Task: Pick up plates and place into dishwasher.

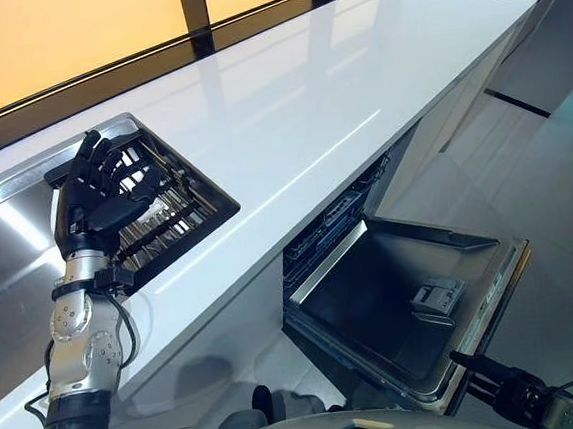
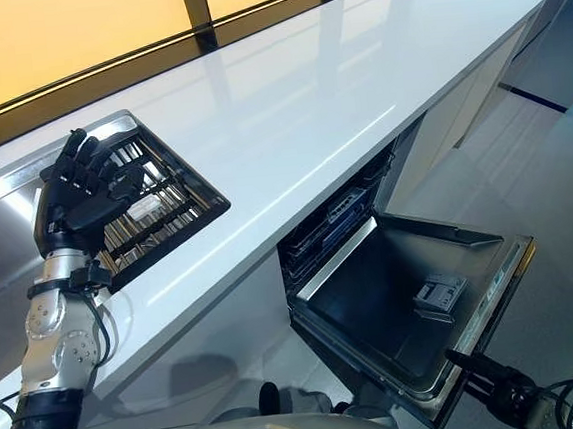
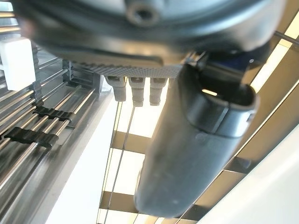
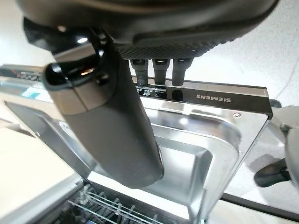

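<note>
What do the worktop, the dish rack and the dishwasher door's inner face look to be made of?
Worktop: glossy white, likely stone or composite; it mirrors the window. Dish rack: shiny metal rods in a black frame. Dishwasher door: brushed steel by its dull grey sheen.

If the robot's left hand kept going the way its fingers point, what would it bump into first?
Probably the dish rack. The left hand hovers open over it, fingers aimed toward the rack's far edge and the window beyond. How high it hovers is unclear, so it might pass over the rack.

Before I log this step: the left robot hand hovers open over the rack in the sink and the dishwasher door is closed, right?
Not quite. The dishwasher door is open, folded down, as the left eye view shows. The left robot hand does hover open over the rack in the sink.
</note>
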Robot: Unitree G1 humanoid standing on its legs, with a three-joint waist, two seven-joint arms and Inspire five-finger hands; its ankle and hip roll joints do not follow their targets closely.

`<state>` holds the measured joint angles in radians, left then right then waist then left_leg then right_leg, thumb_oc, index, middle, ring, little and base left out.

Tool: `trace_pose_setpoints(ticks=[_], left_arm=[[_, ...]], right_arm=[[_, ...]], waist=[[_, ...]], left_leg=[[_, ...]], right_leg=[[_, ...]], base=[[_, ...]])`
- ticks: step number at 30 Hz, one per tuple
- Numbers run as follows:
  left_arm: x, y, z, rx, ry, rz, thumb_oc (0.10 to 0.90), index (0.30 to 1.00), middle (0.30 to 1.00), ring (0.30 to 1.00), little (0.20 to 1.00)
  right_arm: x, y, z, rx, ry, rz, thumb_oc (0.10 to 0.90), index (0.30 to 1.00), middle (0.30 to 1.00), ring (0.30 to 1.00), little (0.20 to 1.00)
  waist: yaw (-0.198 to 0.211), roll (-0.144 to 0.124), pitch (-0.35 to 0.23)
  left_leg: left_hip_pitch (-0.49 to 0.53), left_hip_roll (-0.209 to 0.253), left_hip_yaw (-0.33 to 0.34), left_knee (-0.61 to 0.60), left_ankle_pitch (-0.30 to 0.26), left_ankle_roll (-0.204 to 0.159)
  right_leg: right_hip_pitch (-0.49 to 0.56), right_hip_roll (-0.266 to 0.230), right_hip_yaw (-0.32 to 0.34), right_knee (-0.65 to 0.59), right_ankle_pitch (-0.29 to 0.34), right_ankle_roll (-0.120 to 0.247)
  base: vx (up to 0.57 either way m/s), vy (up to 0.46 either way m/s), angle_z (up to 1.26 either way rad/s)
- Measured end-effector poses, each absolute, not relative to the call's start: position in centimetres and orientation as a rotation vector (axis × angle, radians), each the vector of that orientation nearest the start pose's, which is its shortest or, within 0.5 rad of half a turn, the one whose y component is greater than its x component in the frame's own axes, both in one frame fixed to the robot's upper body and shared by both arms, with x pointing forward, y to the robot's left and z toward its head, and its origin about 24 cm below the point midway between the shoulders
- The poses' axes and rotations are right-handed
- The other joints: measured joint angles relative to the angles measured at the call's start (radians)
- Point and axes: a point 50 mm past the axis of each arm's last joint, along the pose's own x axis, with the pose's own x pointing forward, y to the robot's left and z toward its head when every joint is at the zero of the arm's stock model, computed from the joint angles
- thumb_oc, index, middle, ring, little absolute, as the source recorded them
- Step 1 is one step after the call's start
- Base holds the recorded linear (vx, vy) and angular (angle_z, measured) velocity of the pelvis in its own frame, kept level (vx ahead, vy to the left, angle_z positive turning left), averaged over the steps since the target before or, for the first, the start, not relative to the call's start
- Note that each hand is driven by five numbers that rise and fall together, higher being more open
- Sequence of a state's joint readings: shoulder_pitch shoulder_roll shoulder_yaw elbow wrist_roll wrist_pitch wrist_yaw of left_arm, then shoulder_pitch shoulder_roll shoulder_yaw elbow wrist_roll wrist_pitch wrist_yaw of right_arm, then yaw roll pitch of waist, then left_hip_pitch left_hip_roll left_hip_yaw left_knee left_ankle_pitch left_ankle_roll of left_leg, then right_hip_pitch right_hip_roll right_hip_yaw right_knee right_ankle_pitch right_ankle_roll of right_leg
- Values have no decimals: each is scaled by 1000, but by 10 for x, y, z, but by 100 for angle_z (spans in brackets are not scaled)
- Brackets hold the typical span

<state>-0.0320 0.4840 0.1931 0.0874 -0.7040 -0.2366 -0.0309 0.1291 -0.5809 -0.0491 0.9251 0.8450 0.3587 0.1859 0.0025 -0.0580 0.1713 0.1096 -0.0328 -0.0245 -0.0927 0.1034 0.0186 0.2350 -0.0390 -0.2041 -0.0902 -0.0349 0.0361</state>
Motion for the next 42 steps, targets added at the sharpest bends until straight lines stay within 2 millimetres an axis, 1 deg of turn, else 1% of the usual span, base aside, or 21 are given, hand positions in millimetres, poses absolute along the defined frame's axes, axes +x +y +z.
trace_pose_setpoints(ticks=[1, 6, 13, 15, 19, 22, 26, 31, 34, 40, 42], left_arm=[[249, 290, 101, -202, -302, 193, 800, 900, 900, 900, 900], [249, 290, 101, -202, -302, 193, 800, 900, 900, 900, 900], [249, 291, 101, -197, -302, 193, 800, 900, 900, 900, 900], [249, 292, 103, -189, -303, 192, 800, 900, 900, 900, 900], [248, 295, 105, -168, -302, 191, 800, 900, 900, 900, 900], [247, 296, 104, -164, -296, 192, 800, 900, 900, 900, 900], [246, 297, 103, -161, -291, 194, 800, 900, 900, 900, 900], [245, 297, 102, -160, -288, 195, 800, 900, 900, 900, 900], [245, 298, 103, -156, -288, 195, 800, 900, 900, 900, 900], [246, 298, 104, -150, -290, 192, 800, 900, 900, 900, 900], [246, 298, 104, -151, -290, 192, 800, 900, 900, 900, 900]], right_arm=[[89, -339, -104, 448, 1089, -476, 800, 900, 900, 900, 900], [91, -341, -100, 442, 1095, -448, 800, 900, 900, 900, 900], [97, -340, -95, 447, 1081, -420, 800, 900, 900, 900, 900], [100, -339, -94, 438, 1079, -401, 800, 900, 900, 900, 900], [107, -334, -91, 447, 1058, -368, 800, 900, 900, 900, 900], [109, -332, -91, 478, 1042, -365, 800, 900, 900, 900, 900], [115, -328, -87, 473, 1017, -331, 800, 900, 900, 900, 900], [125, -322, -81, 466, 981, -280, 800, 900, 900, 900, 900], [135, -315, -75, 460, 947, -232, 800, 900, 900, 900, 900], [150, -302, -65, 487, 881, -156, 800, 900, 900, 900, 900], [155, -298, -61, 484, 864, -129, 800, 900, 900, 900, 900]], waist=[[0, 0, 0], [2, 0, 0], [15, -1, 1], [22, -4, 1], [22, -7, 1], [22, -6, 1], [22, -7, 2], [22, -7, 2], [23, -7, 2], [23, -7, 2], [23, -7, 3]], left_leg=[[-1, 0, -1, -1, 0, 0], [-1, 1, -1, -1, 0, -1], [-1, 9, -1, -1, 0, -1], [-3, 12, 0, -1, 0, -3], [-15, 17, -5, -1, 3, -9], [-15, 19, -10, -1, 3, -9], [-16, 22, -9, -1, 3, -10], [-15, 27, -11, -1, -2, -18], [-23, 31, -16, 1, -3, -18], [-47, 36, -53, 18, -6, -23], [-49, 39, -55, 18, -6, -23]], right_leg=[[0, 1, 0, 0, 0, 0], [0, 1, -2, 0, 1, -1], [-7, 0, -12, 0, 6, -9], [-11, -2, -31, 0, 11, -15], [-26, 2, -56, 0, 16, -16], [-29, 4, -56, 0, 20, -20], [-35, 5, -56, 0, 27, -19], [-42, 4, -58, 0, 36, -20], [-58, 8, -59, 0, 44, -21], [-83, 13, -81, 0, 61, -27], [-88, 16, -84, 0, 63, -27]], base=[[0, 0, 0], [0, 4, -1], [5, 14, -9], [7, 14, -14], [7, 12, -11], [20, 14, -11], [24, 17, -15], [21, 13, -17], [24, 14, -26], [19, 11, -20], [11, 10, -14]])
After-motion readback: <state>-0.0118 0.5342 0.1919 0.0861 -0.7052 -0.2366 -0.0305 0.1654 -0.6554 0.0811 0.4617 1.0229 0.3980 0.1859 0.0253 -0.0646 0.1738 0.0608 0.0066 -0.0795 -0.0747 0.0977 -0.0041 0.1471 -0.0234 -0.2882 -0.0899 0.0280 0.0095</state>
